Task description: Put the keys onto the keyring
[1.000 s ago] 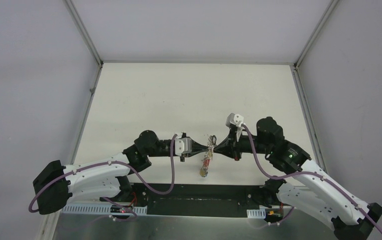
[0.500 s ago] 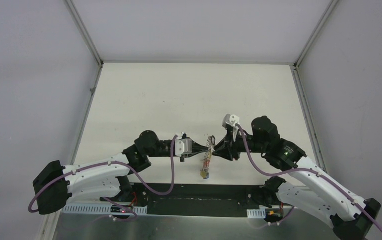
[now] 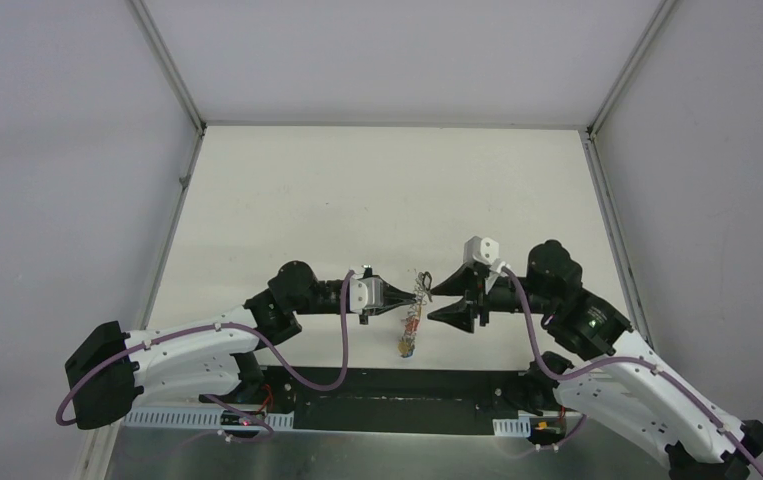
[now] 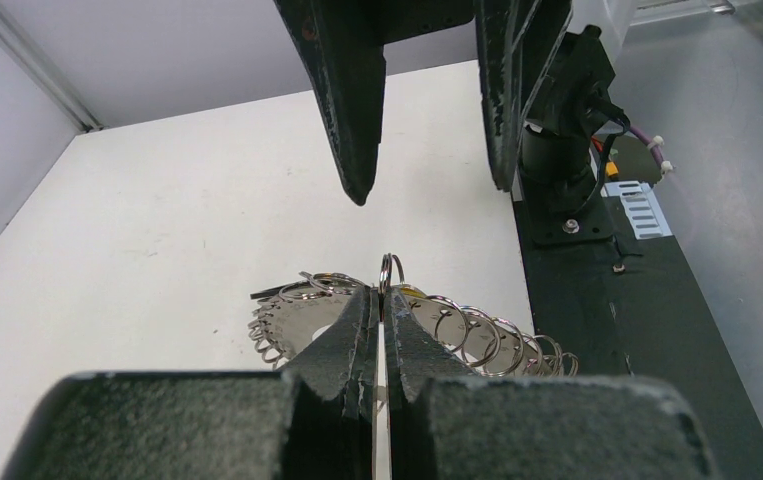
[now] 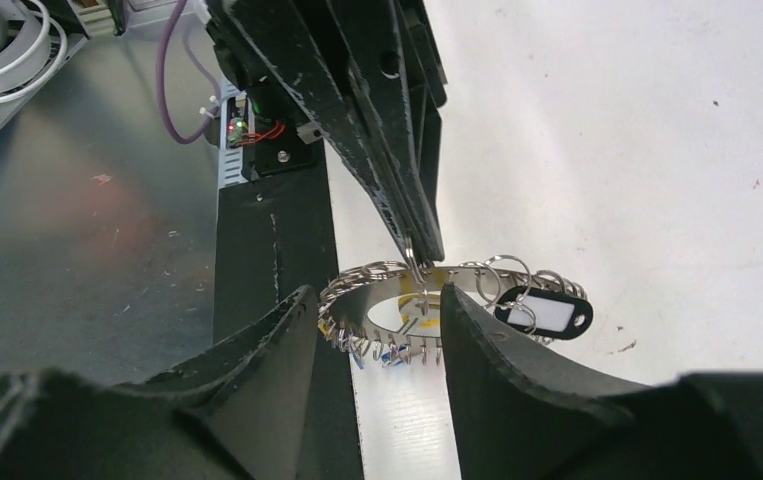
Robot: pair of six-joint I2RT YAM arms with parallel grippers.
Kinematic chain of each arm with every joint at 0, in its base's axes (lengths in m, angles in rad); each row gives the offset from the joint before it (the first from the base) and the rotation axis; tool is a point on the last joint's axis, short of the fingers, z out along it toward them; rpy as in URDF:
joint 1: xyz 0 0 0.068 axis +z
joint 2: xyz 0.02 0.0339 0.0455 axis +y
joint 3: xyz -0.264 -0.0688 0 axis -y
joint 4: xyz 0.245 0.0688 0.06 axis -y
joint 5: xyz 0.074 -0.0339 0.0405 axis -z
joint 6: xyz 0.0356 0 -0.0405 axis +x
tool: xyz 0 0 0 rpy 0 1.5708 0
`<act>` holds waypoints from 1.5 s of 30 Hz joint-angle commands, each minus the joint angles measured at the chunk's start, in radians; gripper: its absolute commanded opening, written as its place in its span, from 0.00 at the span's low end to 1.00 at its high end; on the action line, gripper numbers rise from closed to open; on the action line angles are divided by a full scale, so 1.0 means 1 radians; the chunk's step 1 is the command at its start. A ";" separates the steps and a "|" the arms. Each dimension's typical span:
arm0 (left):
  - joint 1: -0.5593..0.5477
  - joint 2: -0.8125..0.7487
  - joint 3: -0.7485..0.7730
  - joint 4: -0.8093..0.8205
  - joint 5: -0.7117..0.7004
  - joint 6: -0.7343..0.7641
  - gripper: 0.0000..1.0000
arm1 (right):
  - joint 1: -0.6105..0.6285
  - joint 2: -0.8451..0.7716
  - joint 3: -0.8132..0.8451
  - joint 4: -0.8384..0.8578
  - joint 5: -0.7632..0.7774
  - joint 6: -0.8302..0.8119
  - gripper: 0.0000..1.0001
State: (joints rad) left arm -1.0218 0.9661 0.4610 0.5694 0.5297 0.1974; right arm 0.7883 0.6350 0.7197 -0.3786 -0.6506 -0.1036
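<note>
2 grippers meet nose to nose over the near middle of the table. The left gripper is clamped tight on the top of the keyring, whose coils hang below it with the long axis running toward the near edge and coloured keys low among them. The right gripper, roughly half open and empty, stands just right of that held spot, the keyring lying straight left of its fingers.
</note>
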 commanded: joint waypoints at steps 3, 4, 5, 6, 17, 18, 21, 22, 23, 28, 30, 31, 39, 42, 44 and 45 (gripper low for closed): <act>-0.005 -0.025 0.027 0.099 0.013 0.004 0.00 | 0.003 -0.004 -0.018 0.106 -0.086 -0.054 0.48; -0.007 -0.025 0.027 0.101 0.015 0.003 0.00 | 0.003 0.000 -0.019 0.108 -0.087 -0.060 0.45; -0.005 -0.025 0.027 0.101 0.015 0.001 0.00 | 0.003 0.005 -0.018 0.112 -0.089 -0.065 0.42; -0.005 -0.025 0.027 0.101 0.015 0.001 0.00 | 0.003 0.012 -0.017 0.115 -0.091 -0.068 0.39; -0.005 -0.026 0.028 0.101 0.018 -0.011 0.00 | 0.003 0.094 -0.012 0.167 -0.097 -0.063 0.39; -0.005 -0.025 0.028 0.102 0.018 -0.013 0.00 | 0.003 0.098 -0.014 0.170 -0.094 -0.064 0.38; -0.006 -0.024 0.028 0.105 0.018 -0.015 0.00 | 0.003 0.107 -0.023 0.181 -0.097 -0.064 0.32; -0.005 -0.024 0.028 0.107 0.018 -0.015 0.00 | 0.003 0.110 -0.026 0.184 -0.100 -0.064 0.29; -0.005 -0.024 0.030 0.107 0.018 -0.015 0.00 | 0.003 0.114 -0.029 0.186 -0.102 -0.065 0.26; -0.006 -0.029 0.034 0.108 0.019 -0.016 0.00 | 0.004 0.116 -0.043 0.185 -0.107 -0.072 0.21; -0.006 -0.028 0.035 0.106 0.019 -0.015 0.00 | 0.003 0.115 -0.050 0.186 -0.103 -0.078 0.21; -0.005 -0.028 0.036 0.104 0.019 -0.016 0.00 | 0.003 0.115 -0.051 0.185 -0.103 -0.081 0.19; -0.006 -0.038 0.037 0.083 0.015 -0.012 0.00 | 0.004 0.117 -0.042 0.175 -0.103 -0.101 0.00; -0.005 -0.050 0.044 0.047 0.006 -0.004 0.04 | 0.004 0.126 -0.023 0.138 -0.100 -0.115 0.00; -0.005 -0.063 0.059 -0.019 0.003 0.016 0.13 | 0.003 0.140 0.003 0.095 -0.096 -0.128 0.00; -0.006 -0.069 0.070 -0.060 0.001 0.029 0.17 | 0.003 0.149 0.019 0.069 -0.093 -0.137 0.00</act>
State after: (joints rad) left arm -1.0218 0.9508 0.4618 0.5343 0.5327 0.1844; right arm 0.7895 0.7597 0.6762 -0.2340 -0.7330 -0.2085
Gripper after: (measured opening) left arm 0.096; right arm 0.012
